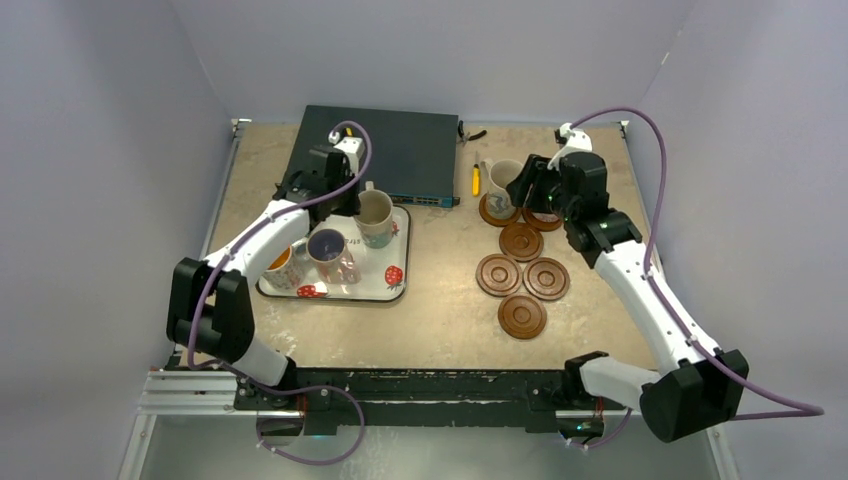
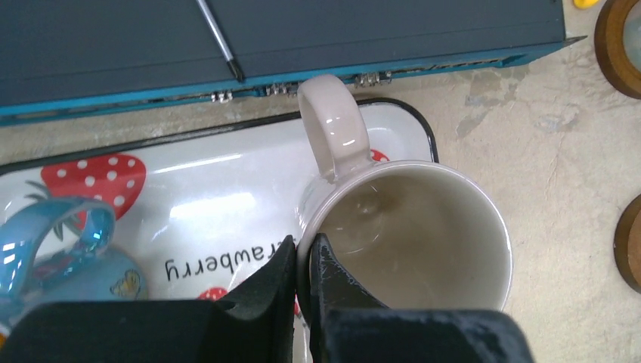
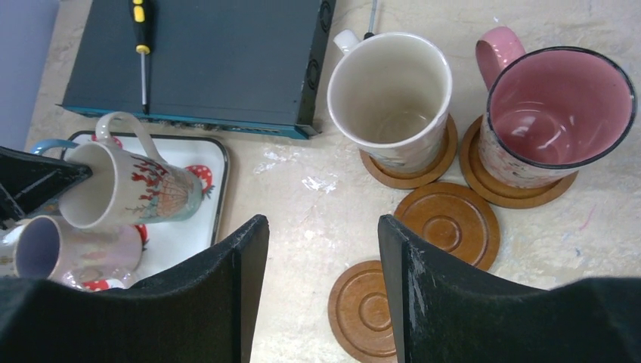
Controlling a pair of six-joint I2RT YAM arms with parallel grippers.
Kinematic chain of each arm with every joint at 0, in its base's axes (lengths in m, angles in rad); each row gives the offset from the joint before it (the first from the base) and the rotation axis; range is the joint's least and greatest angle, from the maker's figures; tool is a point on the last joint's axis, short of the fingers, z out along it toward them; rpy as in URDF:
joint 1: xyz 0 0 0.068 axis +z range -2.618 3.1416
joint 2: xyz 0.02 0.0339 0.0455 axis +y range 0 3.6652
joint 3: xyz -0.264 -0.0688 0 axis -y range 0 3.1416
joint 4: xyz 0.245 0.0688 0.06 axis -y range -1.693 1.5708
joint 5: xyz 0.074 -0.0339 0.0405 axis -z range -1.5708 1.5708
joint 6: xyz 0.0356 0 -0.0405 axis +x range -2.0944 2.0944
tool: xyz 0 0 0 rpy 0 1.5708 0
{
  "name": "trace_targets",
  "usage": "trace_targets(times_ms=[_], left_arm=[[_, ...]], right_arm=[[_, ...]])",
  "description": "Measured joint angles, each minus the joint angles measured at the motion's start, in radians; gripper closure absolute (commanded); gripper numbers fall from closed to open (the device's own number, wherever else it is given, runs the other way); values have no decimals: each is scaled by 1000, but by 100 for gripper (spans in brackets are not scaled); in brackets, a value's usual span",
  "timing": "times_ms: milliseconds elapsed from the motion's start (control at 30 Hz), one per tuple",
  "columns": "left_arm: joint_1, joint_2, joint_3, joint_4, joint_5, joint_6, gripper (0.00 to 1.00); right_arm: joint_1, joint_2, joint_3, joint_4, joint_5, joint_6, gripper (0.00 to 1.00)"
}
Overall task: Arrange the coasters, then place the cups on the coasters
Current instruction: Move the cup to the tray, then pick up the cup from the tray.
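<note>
A cream ceramic mug (image 3: 389,98) and a pink-lined mug (image 3: 555,113) already stand on round dark-brown wooden coasters (image 3: 408,178) at the overhead view's upper right; four grooved coasters (image 1: 521,241) below them lie bare. Centre left, the left gripper (image 2: 304,261) is clenched on the rim of a second cream mug (image 2: 423,227) at the white strawberry-print tray (image 2: 227,189), where three more cups (image 1: 328,250) wait. The right gripper (image 3: 323,242) hangs unclenched above the coasters.

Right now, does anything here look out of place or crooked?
Yes: a yellow-handled screwdriver lies on the dark blue box, a stray tool here. The cream mug pinched by the left gripper stands upright on the strawberry tray.
</note>
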Motion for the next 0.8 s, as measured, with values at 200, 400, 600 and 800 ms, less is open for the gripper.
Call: trace_targets(times_ms=[200,400,600,800], left_arm=[[-51,-35,-13,-43,-105,-64,100],[-56,-55,-44,-33,-140,-147,100],[-56,-69,-58,-29,-154,-184,100],[-56,-69,-58,-26,-153,-192,100]], right_arm=[[121,10,6,-4,81,55,41],[288,142,86,1,176,114,42],[437,357,215,22,189,143,43],[555,612,464,6,218,142,43]])
